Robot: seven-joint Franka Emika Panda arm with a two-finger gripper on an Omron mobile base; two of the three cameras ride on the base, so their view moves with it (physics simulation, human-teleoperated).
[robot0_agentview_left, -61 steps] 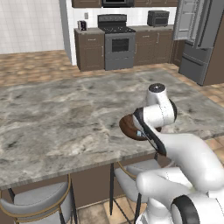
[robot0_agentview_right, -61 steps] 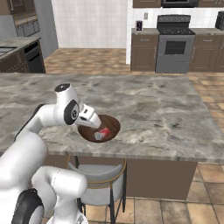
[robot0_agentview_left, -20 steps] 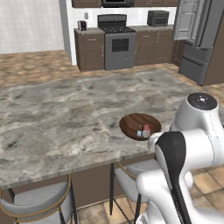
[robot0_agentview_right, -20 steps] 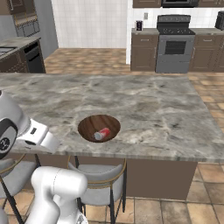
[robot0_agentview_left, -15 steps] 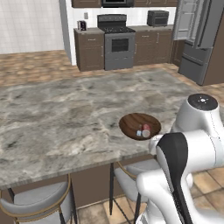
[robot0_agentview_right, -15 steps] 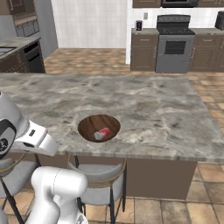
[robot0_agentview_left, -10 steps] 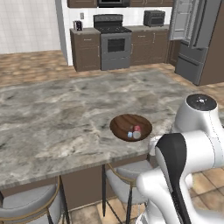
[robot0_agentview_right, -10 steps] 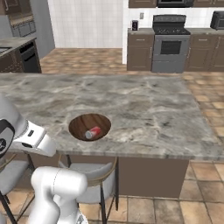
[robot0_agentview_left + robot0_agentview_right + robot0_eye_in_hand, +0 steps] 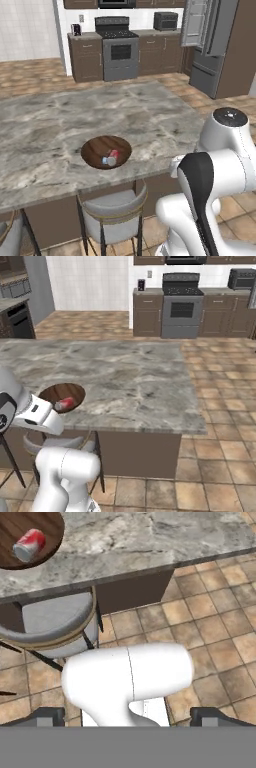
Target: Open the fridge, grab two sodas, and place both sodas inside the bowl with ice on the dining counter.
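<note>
A dark-brown wooden bowl (image 9: 95,148) sits near the front edge of the marble dining counter (image 9: 60,125). In it lie a red soda can (image 9: 114,154) and a small pale ice cube (image 9: 106,161). The right base view shows the bowl (image 9: 57,392) and can (image 9: 65,403) just beyond my folded arm. In the hand view the bowl (image 9: 47,524) and can (image 9: 29,545) are at top left. My gripper (image 9: 131,714) is open, holds nothing, and points down at the floor beside the counter. The grey fridge (image 9: 204,80) stands at the far right with its upper doors swung open.
A grey-cushioned stool (image 9: 112,210) stands under the counter edge below the bowl, also seen as the stool (image 9: 55,624) in the hand view. A stove (image 9: 119,50) and brown cabinets line the back wall. Open tiled floor (image 9: 220,406) lies right of the island.
The whole scene has slid left in both base views, so the base has moved. The arm, over the bowl three seconds ago, is folded back. The can stays in the bowl.
</note>
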